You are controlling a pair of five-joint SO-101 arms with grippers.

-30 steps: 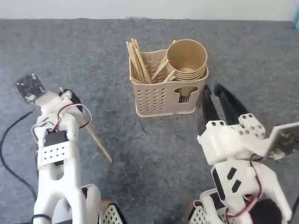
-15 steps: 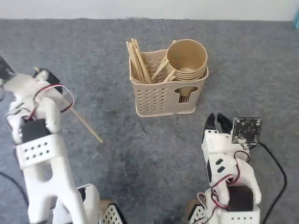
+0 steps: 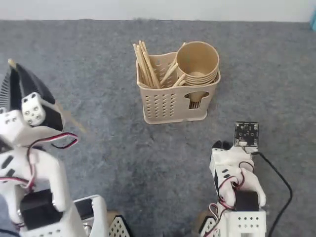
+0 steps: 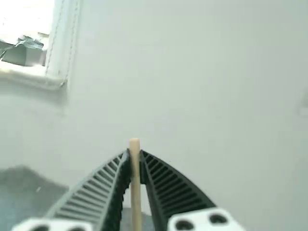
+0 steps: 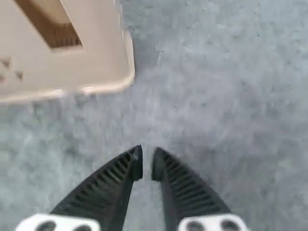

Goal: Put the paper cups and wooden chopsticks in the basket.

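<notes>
The beige perforated basket point(image 3: 168, 106) stands at the middle of the grey carpet. It holds a stack of paper cups point(image 3: 197, 59) and several wooden chopsticks point(image 3: 145, 64). My left gripper point(image 3: 16, 73) is raised at the far left, shut on one wooden chopstick point(image 3: 11, 63). In the left wrist view the chopstick point(image 4: 134, 159) sticks up between the pressed-together fingers of the gripper point(image 4: 134, 155), against a pale wall. My right gripper point(image 3: 218, 145) is folded low at the front right, shut and holding nothing. In the right wrist view it point(image 5: 147, 161) points at the carpet just short of a basket corner point(image 5: 96, 62).
Grey carpet point(image 3: 123, 148) lies open between the two arms and the basket. The right arm's cable point(image 3: 279, 173) loops at the front right. A pale wall runs along the carpet's far edge.
The left arm swung up and out to the left, lifting the chopstick off the carpet. The right arm drew back from the basket and folded down near its base, fingers closing.
</notes>
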